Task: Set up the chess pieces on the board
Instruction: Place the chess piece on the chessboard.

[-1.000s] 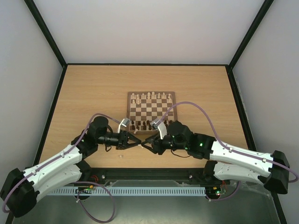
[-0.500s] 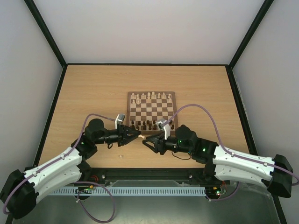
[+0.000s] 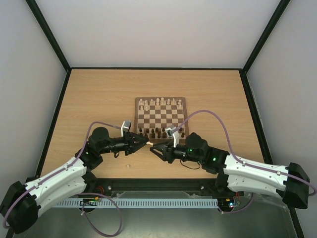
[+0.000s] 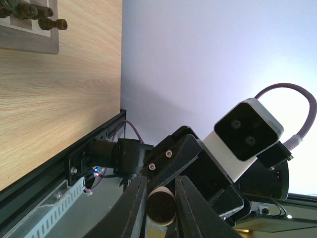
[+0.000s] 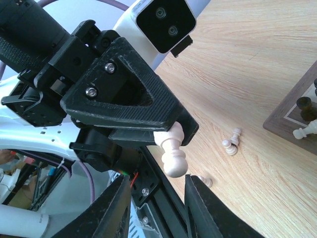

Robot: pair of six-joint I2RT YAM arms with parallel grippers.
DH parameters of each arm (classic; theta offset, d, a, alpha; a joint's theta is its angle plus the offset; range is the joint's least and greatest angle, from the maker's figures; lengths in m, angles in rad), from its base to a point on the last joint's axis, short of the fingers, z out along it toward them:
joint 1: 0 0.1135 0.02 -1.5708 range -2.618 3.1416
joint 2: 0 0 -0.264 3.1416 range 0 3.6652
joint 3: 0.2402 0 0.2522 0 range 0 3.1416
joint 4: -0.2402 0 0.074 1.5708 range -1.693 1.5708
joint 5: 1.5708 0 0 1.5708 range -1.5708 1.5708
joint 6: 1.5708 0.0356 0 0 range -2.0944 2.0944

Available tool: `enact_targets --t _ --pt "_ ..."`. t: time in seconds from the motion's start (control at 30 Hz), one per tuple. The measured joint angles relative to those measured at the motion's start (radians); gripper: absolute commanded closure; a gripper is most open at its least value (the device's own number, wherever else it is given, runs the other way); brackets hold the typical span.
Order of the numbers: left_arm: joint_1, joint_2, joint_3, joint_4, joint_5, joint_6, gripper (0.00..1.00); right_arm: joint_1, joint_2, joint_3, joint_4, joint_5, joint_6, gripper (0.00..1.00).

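Observation:
My left gripper [image 3: 146,143] is shut on a pale chess piece [image 5: 171,148] and holds it level in the air just off the board's near edge. In the left wrist view the piece's round base [image 4: 161,206] sits between the fingers. My right gripper [image 3: 157,149] faces it from the right with its jaws open. In the right wrist view the piece's free end lies just above the gap of the right gripper [image 5: 157,198], touching neither finger. The board [image 3: 136,119] has pale pieces [image 3: 158,102] on its far row and dark pieces [image 3: 156,133] on its near row.
Two pale pieces [image 5: 231,145] lie toppled on the wood near the board's corner, and another [image 5: 205,182] lies by the table's black front rail. In the top view a loose pale piece [image 3: 127,165] lies below the left arm. Black frame rails edge the table.
The left gripper has carried the pale piece away from the front edge, toward the board's near edge. The right gripper has drawn back to the right and its jaws have narrowed a little.

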Motion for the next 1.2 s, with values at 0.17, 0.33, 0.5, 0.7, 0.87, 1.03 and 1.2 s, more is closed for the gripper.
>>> enact_targets --t 0.17,0.33,0.5,0.7,0.87,1.03,1.2 --pt "0.0 0.0 0.0 0.011 0.0 -0.005 0.89 0.0 0.018 0.0 0.008 0.017 0.0 0.71" --pt "0.0 0.0 0.0 0.015 0.0 -0.005 0.89 0.0 0.019 0.002 0.008 0.04 -0.001 0.72" --pt "0.0 0.0 -0.007 0.018 0.001 -0.005 0.89 0.0 0.021 0.008 0.01 0.058 -0.005 0.74" --pt "0.0 0.0 -0.016 0.021 0.002 -0.008 0.89 -0.001 0.035 0.026 0.01 0.063 -0.013 0.79" --pt "0.0 0.0 -0.016 0.023 0.002 -0.011 0.89 -0.005 0.053 0.037 0.01 0.063 -0.016 0.8" --pt "0.0 0.001 -0.016 0.024 0.002 -0.014 0.89 -0.005 0.056 0.037 0.01 0.062 -0.018 0.85" --pt "0.0 0.005 -0.016 0.031 0.003 -0.018 0.86 -0.005 0.057 0.037 0.01 0.061 -0.019 0.93"
